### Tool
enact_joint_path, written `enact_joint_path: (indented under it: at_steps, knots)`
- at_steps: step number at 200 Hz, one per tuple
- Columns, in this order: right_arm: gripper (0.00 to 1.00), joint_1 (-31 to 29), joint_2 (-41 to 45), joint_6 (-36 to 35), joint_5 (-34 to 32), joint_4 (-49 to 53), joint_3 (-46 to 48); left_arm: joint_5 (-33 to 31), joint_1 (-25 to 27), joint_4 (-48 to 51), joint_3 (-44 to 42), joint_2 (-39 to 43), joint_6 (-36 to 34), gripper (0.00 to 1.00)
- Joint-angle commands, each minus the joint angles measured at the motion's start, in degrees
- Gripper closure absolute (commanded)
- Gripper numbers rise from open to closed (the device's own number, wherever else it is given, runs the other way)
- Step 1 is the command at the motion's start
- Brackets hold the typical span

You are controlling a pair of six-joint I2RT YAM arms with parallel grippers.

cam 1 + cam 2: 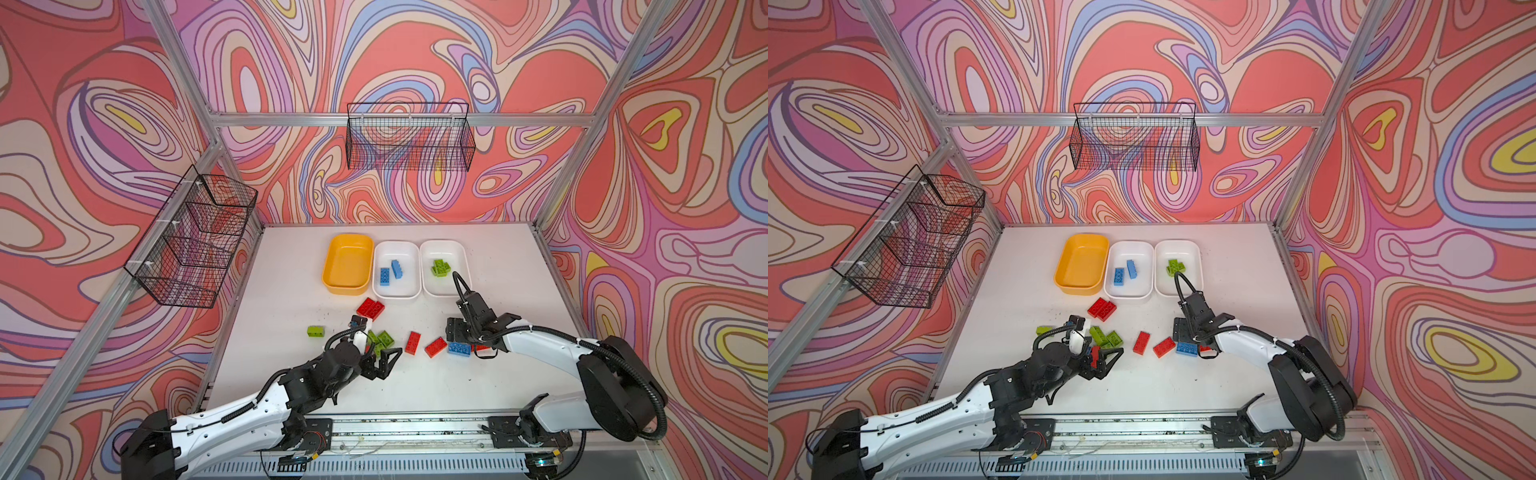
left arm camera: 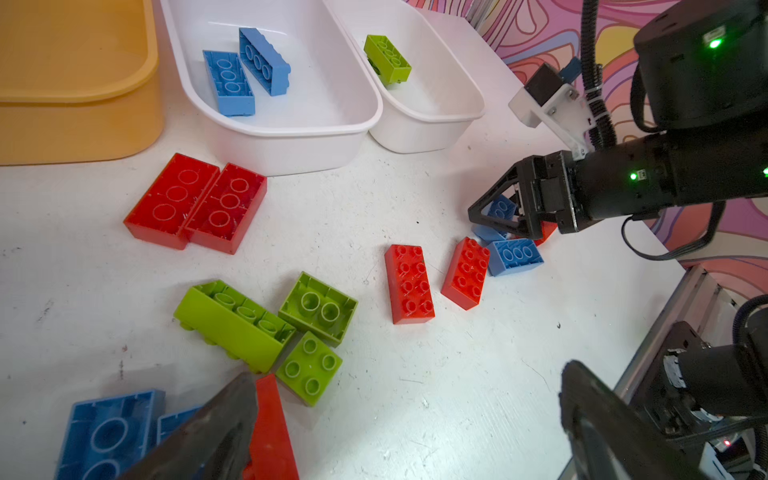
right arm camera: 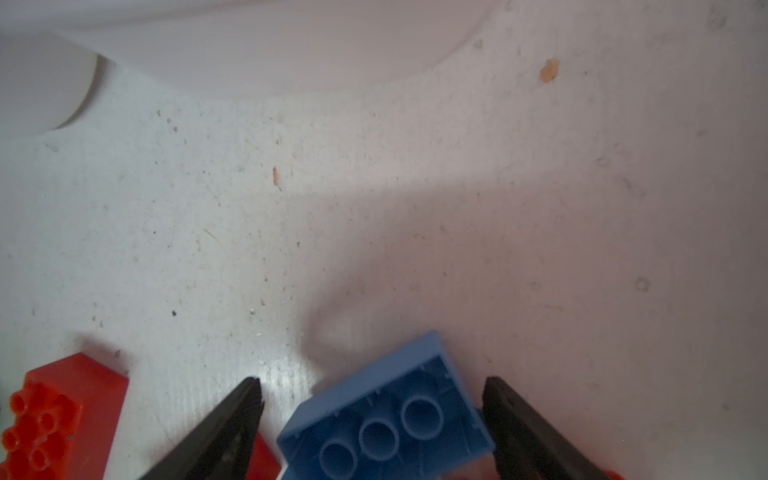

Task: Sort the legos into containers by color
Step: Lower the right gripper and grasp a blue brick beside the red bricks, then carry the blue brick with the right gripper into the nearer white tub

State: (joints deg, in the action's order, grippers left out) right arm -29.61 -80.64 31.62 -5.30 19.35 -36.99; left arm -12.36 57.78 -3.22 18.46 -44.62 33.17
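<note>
Legos [image 1: 412, 343]: most lay loose on the table [image 1: 291, 266], on the arm-base side of the yellow-orange tub [image 1: 345, 288].
Done: you had two blue bricks [image 1: 385, 276] in the middle white tub [image 1: 397, 253] just beside the yellow-orange tub. Lime green bricks [image 1: 439, 267] sat in the far white tub [image 1: 453, 255], the one farthest from it.
Left to do: the yellow-orange tub was empty, so no red was sorted yet. A red pair [image 1: 370, 308] lay nearest it, with greens, more reds and blues beyond. I judged you well under halfway.
Right gripper [image 3: 372, 381]: jaws wide, straddling an upturned blue brick [image 3: 386, 424] but not closed on it. You looked set to take it.
Left gripper [image 2: 407, 370]: jaws spread fully, holding nothing. A red brick [image 2: 270, 428] lay just beside one finger.
Left wrist view only: further blue bricks [image 2: 108, 432] under that arm, covered by it in both top views.
Top views only: a lone green brick [image 1: 316, 331] in front of the yellow-orange tub, apart from the pile.
Right wrist view only: the gap between one finger and the brick.
</note>
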Motion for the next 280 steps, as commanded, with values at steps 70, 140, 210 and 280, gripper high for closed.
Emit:
enact_joint_path:
  at_steps: [70, 140, 210, 280]
  knots:
    - [0.17, -2.5, -4.0, 1.7, -1.4, 3.3, -2.8, -2.6, 0.2, 0.8, -1.9, 3.2, -1.5, 0.00]
    - [0.27, -2.7, -5.9, 0.2, -2.8, 4.8, -5.0, -4.5, 0.2, 3.0, -3.0, 6.7, -1.8, 0.00]
    - [0.33, -2.7, -4.8, -0.2, -3.7, 6.4, -9.3, -5.5, 0.2, 4.6, -1.6, 5.4, -2.1, 0.00]
    - [0.34, -2.7, -9.0, -4.6, -1.9, 7.2, -28.6, -7.5, 0.2, 4.6, -0.2, 3.5, -3.4, 0.00]
